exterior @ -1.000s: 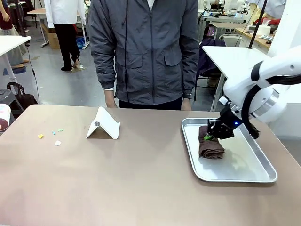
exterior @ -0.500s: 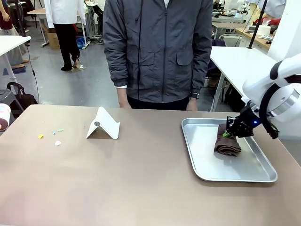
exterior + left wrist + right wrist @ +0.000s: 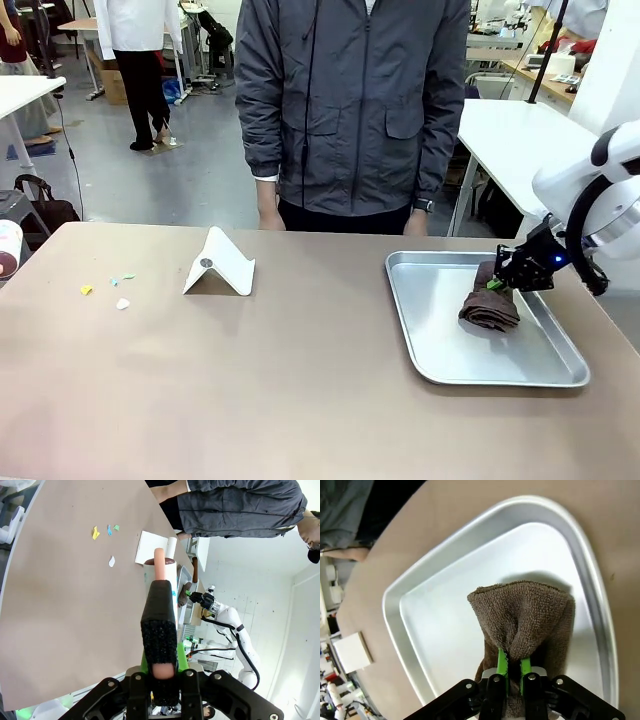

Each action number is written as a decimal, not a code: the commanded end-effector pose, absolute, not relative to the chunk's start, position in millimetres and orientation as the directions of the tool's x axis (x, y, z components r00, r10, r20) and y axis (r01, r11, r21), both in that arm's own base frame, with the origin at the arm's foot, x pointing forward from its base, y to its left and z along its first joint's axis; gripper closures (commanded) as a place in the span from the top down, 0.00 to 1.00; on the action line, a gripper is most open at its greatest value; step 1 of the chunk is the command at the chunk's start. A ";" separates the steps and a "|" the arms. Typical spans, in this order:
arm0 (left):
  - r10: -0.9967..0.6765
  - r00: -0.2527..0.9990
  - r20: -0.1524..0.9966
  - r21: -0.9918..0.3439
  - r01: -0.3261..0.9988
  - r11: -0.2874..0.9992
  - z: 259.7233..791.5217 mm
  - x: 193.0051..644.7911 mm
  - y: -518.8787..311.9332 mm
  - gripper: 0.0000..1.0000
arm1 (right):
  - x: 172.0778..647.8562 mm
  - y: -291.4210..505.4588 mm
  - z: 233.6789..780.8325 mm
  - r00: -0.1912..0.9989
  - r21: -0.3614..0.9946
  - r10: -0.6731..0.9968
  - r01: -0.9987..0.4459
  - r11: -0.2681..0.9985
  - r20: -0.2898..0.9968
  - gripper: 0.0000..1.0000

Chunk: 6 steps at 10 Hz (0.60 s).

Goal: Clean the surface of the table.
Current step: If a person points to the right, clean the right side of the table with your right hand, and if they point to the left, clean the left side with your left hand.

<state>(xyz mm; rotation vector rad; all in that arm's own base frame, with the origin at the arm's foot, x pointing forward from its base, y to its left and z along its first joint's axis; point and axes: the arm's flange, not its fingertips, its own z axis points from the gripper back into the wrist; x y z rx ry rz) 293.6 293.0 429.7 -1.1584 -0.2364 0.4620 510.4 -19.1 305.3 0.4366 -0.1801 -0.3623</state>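
Note:
The brownish-tan table (image 3: pixel 250 380) carries a few small paper scraps (image 3: pixel 122 303) near its left end. At the right, in the silver tray (image 3: pixel 430 355), my right gripper (image 3: pixel 497 286) is shut on a brown folded cloth (image 3: pixel 489 309) whose lower end rests on the tray floor. The right wrist view shows the green pads (image 3: pixel 502 666) pinching the cloth (image 3: pixel 525 612) over the tray (image 3: pixel 445 610). My left gripper (image 3: pixel 159 655) hangs off the table's left end, shut on a pinkish stick with a black foam sleeve (image 3: pixel 159 625) and a white roll (image 3: pixel 166 575) at its far end.
A white folded card stand (image 3: pixel 220 266) sits left of the middle, towards the far edge. A person in a grey jacket (image 3: pixel 360 110) stands close behind the far edge, hands (image 3: pixel 266 215) hanging just above it. White tables flank the scene.
My right gripper has carried the cloth from the tray's left part over to its right part. The person has stepped to the right.

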 end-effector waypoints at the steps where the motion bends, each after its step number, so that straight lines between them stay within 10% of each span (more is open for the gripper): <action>1: 0.464 0.884 -0.056 -0.925 -0.222 0.310 433.5 290.8 292.9 0.00 | 504.7 -17.6 309.9 0.928 0.529 -0.369 0.289 0.798 0.050 0.11; 6: 0.464 0.884 -0.056 -0.925 -0.222 0.310 433.5 290.8 292.9 0.00 | 495.8 -52.3 341.7 0.902 0.894 -0.293 0.387 0.227 -0.317 0.11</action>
